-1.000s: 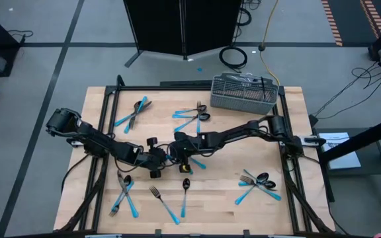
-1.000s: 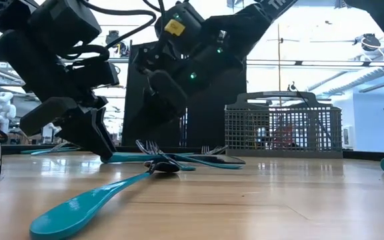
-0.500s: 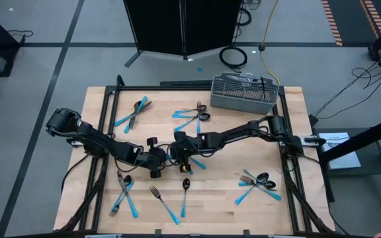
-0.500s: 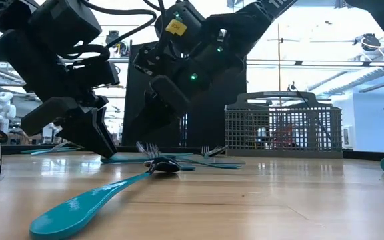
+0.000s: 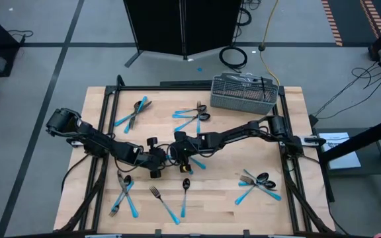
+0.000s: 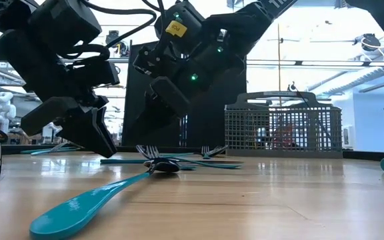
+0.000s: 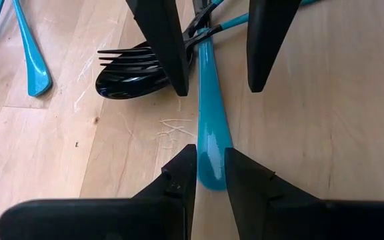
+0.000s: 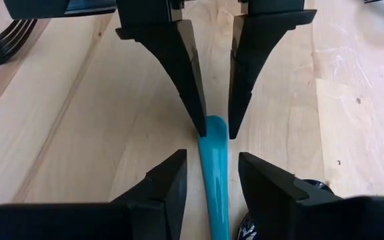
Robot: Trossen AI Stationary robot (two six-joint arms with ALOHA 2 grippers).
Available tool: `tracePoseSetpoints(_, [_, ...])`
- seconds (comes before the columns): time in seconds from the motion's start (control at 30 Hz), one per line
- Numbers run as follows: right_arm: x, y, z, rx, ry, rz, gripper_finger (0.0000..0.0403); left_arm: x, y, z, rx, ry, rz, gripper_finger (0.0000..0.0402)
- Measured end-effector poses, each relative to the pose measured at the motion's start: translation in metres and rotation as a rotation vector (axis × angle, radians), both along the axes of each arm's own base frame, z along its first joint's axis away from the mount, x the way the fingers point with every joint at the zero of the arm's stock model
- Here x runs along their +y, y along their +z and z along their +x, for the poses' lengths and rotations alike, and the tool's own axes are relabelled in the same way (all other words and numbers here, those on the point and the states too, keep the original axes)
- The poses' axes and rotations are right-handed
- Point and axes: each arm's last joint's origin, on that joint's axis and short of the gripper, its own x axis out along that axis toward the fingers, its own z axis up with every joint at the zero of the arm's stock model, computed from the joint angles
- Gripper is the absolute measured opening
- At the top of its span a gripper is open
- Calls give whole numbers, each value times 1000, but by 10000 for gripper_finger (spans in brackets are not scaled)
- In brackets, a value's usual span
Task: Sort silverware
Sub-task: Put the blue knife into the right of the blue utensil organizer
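Note:
One piece of silverware with a light-blue handle (image 7: 209, 100) lies between my two grippers at the middle of the table (image 5: 98, 99); its head is hidden. My left gripper (image 7: 210, 167) is shut on the handle's free end. My right gripper (image 8: 212, 180) faces it from the opposite side and is open. Its fingers (image 7: 165, 47) stand on either side of the same handle without touching it. A dark spoon head and fork tines (image 7: 129, 73) lie beside the handle. My left gripper pinches the rounded free end of the handle (image 8: 213, 128) between its two fingertips. The fingers slant down from the table's left side and point along the handle. The handle runs level away from them, close to the tabletop; whether it rests there I cannot tell.
A grey wire-mesh basket (image 5: 243, 92) stands at the far edge, right of centre. Blue-handled silverware lies in small groups at far left (image 5: 134, 112), far centre (image 5: 194, 118), near right (image 5: 260, 184) and near left (image 5: 124, 195). A single spoon (image 6: 92, 203) lies near the front.
In the low view my right gripper's fingers have spread apart, and the blue handle under them shows thinner and slightly lower than before. My left gripper has kept still on the handle's end.

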Motion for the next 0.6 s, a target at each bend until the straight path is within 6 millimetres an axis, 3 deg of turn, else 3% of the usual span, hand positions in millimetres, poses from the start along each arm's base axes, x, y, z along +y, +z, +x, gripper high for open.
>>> tracePoseSetpoints(0.37, [0,0,0,0,2,1,132,0,0,0,0,0,-3,75])
tracePoseSetpoints(0.6, [0,-27,3,38,2,-2,132,0,0,0,-3,-1,-11,75])
